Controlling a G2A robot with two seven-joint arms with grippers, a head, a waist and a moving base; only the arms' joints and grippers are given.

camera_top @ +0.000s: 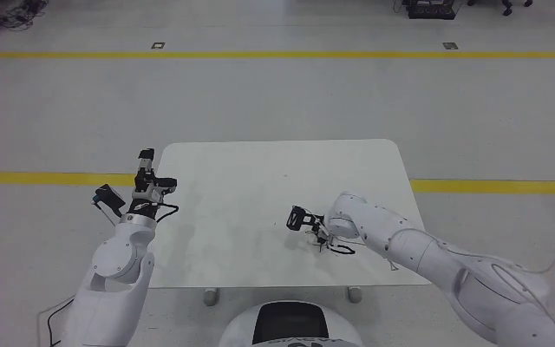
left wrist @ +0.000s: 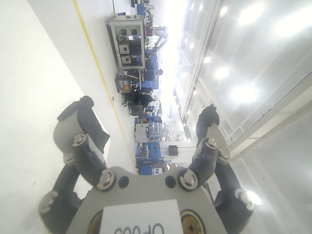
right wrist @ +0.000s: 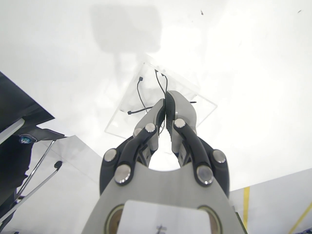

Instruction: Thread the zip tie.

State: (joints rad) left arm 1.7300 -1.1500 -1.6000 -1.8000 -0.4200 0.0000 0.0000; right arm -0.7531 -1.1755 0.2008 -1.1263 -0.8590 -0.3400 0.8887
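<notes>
Several black zip ties lie on a clear flat tray (right wrist: 117, 125) on the white table (camera_top: 260, 199). My right gripper (right wrist: 165, 96) hangs just over the tray with its fingers pressed together, shut on one zip tie (right wrist: 159, 80) whose strand runs out past the fingertips. Another zip tie (right wrist: 139, 93) curves loose beside it on the tray. In the top view the right gripper (camera_top: 321, 241) sits near the table's front right, over the zip ties (camera_top: 338, 249). My left gripper (left wrist: 146, 105) is open and empty, at the table's left edge (camera_top: 156, 171), pointing away from the table.
The table's middle and back are bare white surface. The tray lies close to the front edge. A dark chair or stand (right wrist: 14, 113) shows off the table beside the right arm.
</notes>
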